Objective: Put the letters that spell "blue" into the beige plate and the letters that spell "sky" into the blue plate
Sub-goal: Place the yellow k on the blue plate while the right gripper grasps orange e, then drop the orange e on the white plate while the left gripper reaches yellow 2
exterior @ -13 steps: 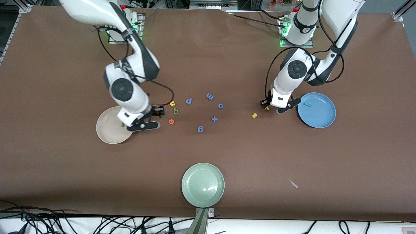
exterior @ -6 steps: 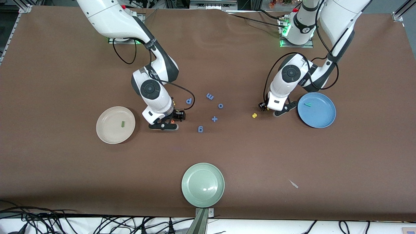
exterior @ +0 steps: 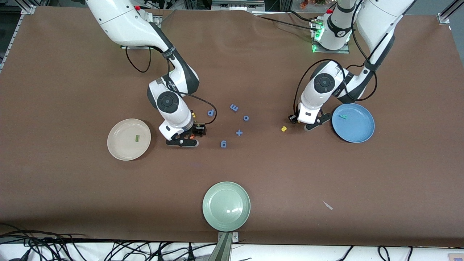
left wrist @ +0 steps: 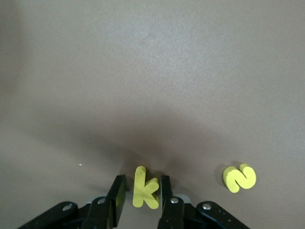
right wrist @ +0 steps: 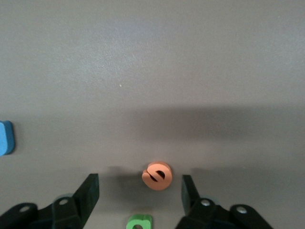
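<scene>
Orange e point(right wrist: 157, 175) lies flat on the brown table point(exterior: 72, 90) between the spread fingers of the right end effector point(right wrist: 138, 191). The fingers stand well clear of it on both sides, so this end effector is released and grasps nothing. In the front view the right end effector point(exterior: 189, 136) is down at the table beside the beige plate point(exterior: 123, 146), toward the right arm's end. The olive-green b point(right wrist: 139, 222) rests just beside the e, under the wrist. The yellow u point(exterior: 193, 115) shows at the edge of the arm's wrist. The thin green l point(exterior: 136, 138) already lies in the beige plate.

The left end effector point(left wrist: 143, 191) is low over the table near the blue plate point(exterior: 359, 132), with the yellow k point(left wrist: 144, 188) between its fingers. One finger touches the k and a thin gap shows at the other. The k sits on the table, bracketed closely but not yet clenched. The yellow s point(left wrist: 239, 177) lies on the table close by, apart from the fingers. The teal-green y point(exterior: 343, 116) is in the blue plate.

Five blue letters point(exterior: 239, 132) are scattered on the table between the two arms. A pale green plate point(exterior: 226, 221) sits at the table edge nearest the front camera.
</scene>
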